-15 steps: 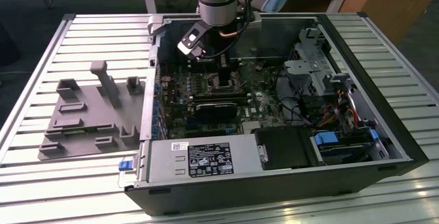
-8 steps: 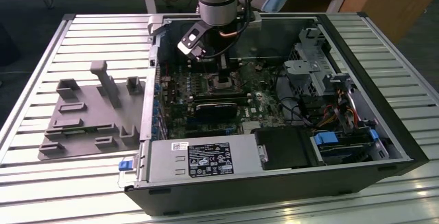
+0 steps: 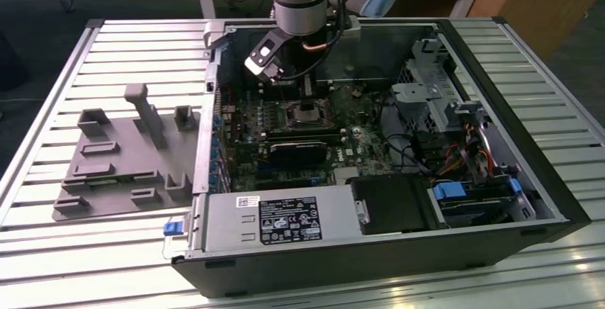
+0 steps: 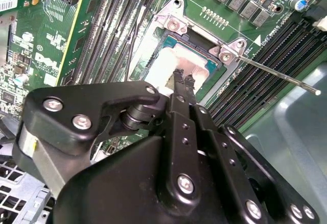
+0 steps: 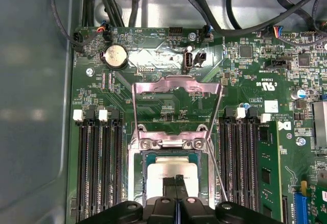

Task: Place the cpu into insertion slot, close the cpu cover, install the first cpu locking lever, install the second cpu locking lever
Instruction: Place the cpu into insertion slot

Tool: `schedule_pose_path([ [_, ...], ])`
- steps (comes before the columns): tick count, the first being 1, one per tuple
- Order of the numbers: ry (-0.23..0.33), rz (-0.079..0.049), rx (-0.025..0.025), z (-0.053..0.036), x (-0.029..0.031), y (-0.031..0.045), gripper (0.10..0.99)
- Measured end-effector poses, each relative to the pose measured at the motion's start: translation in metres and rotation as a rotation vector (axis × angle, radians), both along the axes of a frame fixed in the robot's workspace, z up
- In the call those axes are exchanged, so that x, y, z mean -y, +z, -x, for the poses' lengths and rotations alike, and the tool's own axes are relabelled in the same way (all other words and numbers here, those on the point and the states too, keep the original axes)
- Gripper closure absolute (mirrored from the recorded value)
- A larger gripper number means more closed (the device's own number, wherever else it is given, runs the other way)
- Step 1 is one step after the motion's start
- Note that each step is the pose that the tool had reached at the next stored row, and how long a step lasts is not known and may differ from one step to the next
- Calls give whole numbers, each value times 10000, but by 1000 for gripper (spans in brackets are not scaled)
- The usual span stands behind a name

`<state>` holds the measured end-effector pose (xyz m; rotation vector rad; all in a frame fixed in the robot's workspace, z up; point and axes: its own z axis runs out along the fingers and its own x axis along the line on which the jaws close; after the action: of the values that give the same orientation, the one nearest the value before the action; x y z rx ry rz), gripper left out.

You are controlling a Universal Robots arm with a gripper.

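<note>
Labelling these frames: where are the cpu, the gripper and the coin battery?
the cpu (image 5: pixel 158 172), first wrist view, on its silver top.
the gripper (image 4: pixel 183 76), second wrist view, between its closed fingertips.
the coin battery (image 5: pixel 116 56), first wrist view, on its round face.

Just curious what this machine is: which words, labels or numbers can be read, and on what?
No text can be quoted.
Label on the power supply: print too small.
White lettering on the motherboard: too small.
White sticker on the motherboard: too small.
</note>
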<state>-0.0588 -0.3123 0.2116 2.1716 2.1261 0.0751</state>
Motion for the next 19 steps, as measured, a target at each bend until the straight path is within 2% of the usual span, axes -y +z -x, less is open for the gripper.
schedule_pose_path([
  [7, -8, -11, -3, -1, 0, 3, 984],
  [15, -538, -102, -2, -1, 1, -5, 984],
  [19, -569, -103, -2, -1, 1, -5, 984],
])
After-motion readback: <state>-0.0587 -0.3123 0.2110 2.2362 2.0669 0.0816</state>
